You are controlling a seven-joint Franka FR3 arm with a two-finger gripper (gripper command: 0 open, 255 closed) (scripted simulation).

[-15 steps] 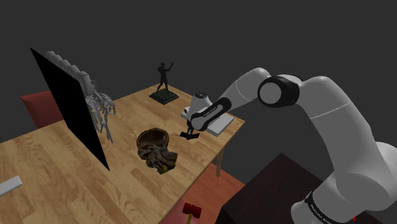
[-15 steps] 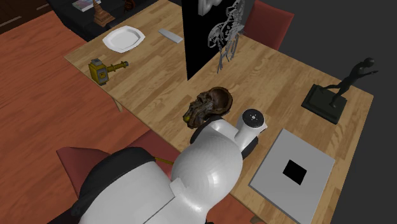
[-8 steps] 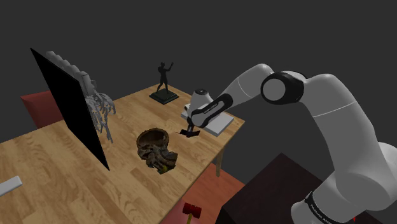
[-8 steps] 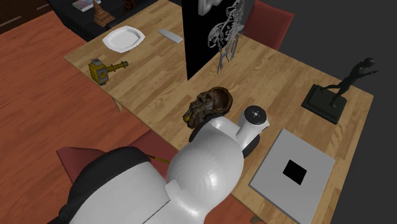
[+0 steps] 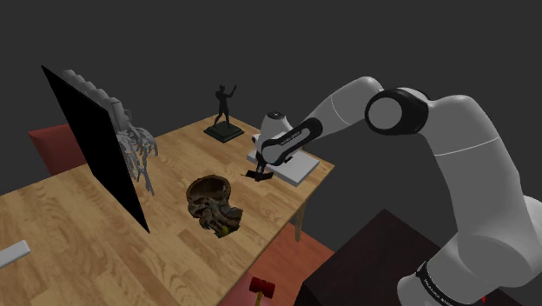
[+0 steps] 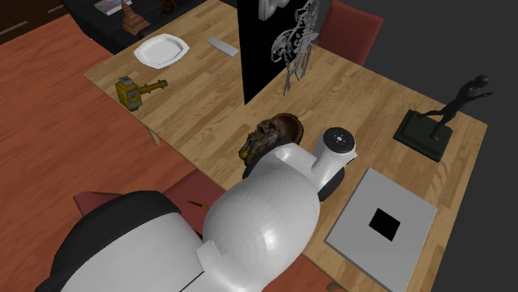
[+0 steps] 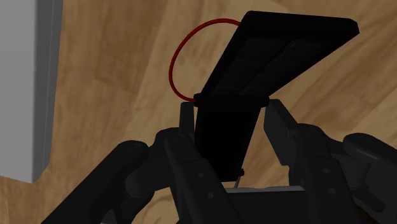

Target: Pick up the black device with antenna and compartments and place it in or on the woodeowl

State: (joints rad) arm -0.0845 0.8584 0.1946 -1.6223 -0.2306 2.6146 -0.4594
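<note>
We see the gripper [image 7: 230, 109] clamped on the black device [image 7: 280, 51]: its two fingers [image 7: 287, 132] press on the device's lower body from either side, while a flat hinged panel stands out beyond them. A thin red loop [image 7: 173, 63] curls off the hinge. Behind it lies the wooden table [image 7: 127, 57].

In the shoulder view the gripper [image 5: 261, 172] holds the device [image 5: 258, 178] low over the table [image 5: 69, 235], just beside the edge of a grey slab [image 5: 297, 165] at about two o'clock from it. We cannot tell whether the device touches the wood. The carved brown bowl [image 5: 213, 204] stands apart at eight o'clock, and a dark statue [image 5: 224, 109] at eleven.

In the second exterior view the bowl [image 6: 274, 137] sits with the slab [image 6: 407, 240] at its four o'clock, and the statue [image 6: 444, 116] at the slab's one o'clock.
</note>
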